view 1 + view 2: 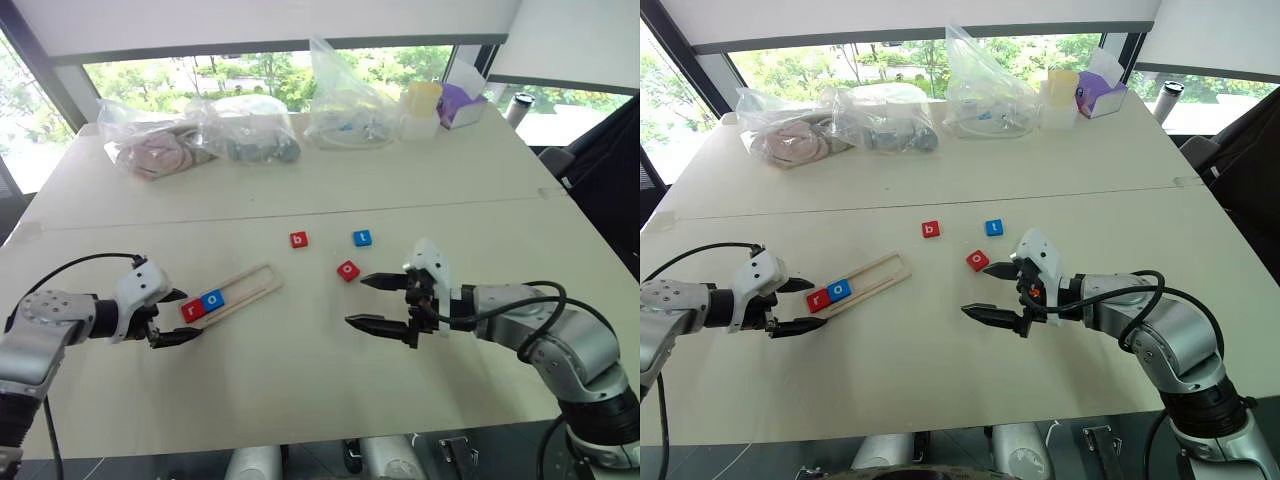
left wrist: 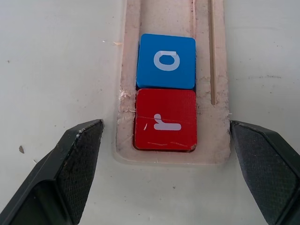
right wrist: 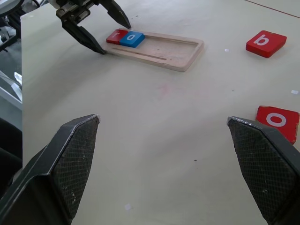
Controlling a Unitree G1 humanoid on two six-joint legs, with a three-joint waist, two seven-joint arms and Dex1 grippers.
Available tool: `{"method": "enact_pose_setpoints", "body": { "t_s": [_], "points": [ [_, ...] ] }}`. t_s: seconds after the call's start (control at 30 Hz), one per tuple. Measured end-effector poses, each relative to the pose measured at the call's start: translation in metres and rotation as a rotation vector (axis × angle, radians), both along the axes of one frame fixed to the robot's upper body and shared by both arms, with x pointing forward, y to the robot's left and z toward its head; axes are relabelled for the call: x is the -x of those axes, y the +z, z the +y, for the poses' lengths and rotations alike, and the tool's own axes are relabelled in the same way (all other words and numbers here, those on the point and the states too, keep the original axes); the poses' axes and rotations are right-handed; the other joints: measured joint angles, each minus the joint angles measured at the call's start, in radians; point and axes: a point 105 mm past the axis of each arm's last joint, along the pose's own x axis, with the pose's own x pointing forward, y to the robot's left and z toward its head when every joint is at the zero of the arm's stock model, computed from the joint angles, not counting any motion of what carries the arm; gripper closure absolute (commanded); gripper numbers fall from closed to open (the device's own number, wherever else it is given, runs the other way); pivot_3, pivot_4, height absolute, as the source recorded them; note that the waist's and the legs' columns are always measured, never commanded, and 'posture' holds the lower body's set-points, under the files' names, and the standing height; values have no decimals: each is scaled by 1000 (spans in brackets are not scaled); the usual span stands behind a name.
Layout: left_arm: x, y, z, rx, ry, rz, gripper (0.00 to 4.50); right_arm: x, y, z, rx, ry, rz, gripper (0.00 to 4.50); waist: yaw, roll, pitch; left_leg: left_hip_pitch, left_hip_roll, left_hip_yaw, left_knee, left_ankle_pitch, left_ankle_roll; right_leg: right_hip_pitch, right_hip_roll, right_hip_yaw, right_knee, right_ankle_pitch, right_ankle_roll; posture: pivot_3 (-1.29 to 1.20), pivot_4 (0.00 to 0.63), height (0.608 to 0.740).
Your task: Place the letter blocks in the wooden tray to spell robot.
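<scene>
- White lowercase "r" on a red block (image 2: pixel 165 120), at the end of the wooden tray (image 1: pixel 250 283).
- White lowercase "o" on a blue block (image 2: pixel 166 61), touching the "r" block in the same tray.
- White "b" on a red block (image 1: pixel 299 240), loose on the tabletop (image 1: pixel 300 370).
- White "t" on a blue block (image 1: pixel 362 238), just beside it.
- White "o" on a red block (image 1: pixel 348 270), nearer the front edge.

Wooden tray (image 1: pixel 252 284) holds red r block (image 1: pixel 193 309) and blue o block (image 1: pixel 213 299) touching at its near end; red b (image 1: pixel 299 240), blue t (image 1: pixel 362 238), red o (image 1: pixel 348 270) lie loose on the table beyond.
</scene>
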Motion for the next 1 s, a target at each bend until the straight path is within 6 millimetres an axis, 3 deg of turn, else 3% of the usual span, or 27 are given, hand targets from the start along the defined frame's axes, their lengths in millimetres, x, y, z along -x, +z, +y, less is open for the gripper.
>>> {"method": "enact_pose_setpoints", "body": {
  "t_s": [0.07, 0.2, 0.23, 0.47, 0.63, 0.77, 0.93, 0.97, 1.0],
  "points": [
    [0, 0, 0, -6, -3, 0, 47, 0, 0, 0, -1, -2, -2, 0, 0, 0, 0, 0, 0, 0, 0, 0, 0, 0, 0, 0, 0, 0, 0, 0, 150, 740],
    [1, 0, -2, -12, -11, 3, 1281, -1, 0, 1, -3, -6, -3, 0, 0, 0, 0, 0, 0, 0, 0, 0, 0, 0, 0, 0, 0, 0, 0, 0, 150, 740],
    [2, -1, -2, -12, -14, 5, 1373, -1, 0, 1, -5, -7, -4, 0, 1, 0, 0, 0, 0, 0, 0, 0, 0, 0, 0, 0, 0, 0, 0, 0, 150, 740],
    [-4, 3, -9, -27, -64, -7, 1373, -2, -1, 1, -4, -20, -6, 0, 8, 0, 0, -1, -1, 0, 1, 0, 0, 0, -1, 0, 0, 0, 0, 0, 150, 740],
    [-10, 23, -44, -51, -334, -29, 1373, -3, -1, 0, -4, -24, -4, 0, 29, -2, 1, -4, -1, 0, 3, 0, 0, -1, -1, 0, -1, 0, 0, 0, 150, 740],
    [-18, 35, -58, -90, -497, -22, 1373, -5, -1, -1, 0, -34, -5, 0, 29, -2, 1, -4, -2, 0, 2, 0, 0, -1, 0, 0, -1, 0, 0, 0, 150, 740],
    [-35, 24, -70, -81, -538, -4, 1373, -7, -2, -2, 1, -56, -7, 0, 26, -3, 1, -4, -1, 0, 2, 0, 0, -1, 0, 0, -1, 2, 3, 0, 150, 740],
    [-37, 21, -73, -69, -538, 2, 342, -6, -3, -3, 1, -62, -6, 0, 27, -3, 1, -4, -1, -1, 2, 0, 0, -1, 0, 0, -1, 2, 3, 0, 150, 740],
    [-38, 16, -76, -67, -542, 10, 36, -6, -3, -2, 2, -66, -7, 0, 27, -3, 2, -4, -1, -1, 2, 0, 0, -1, 0, 0, -1, 2, 3, 0, 150, 740]
  ]
}}
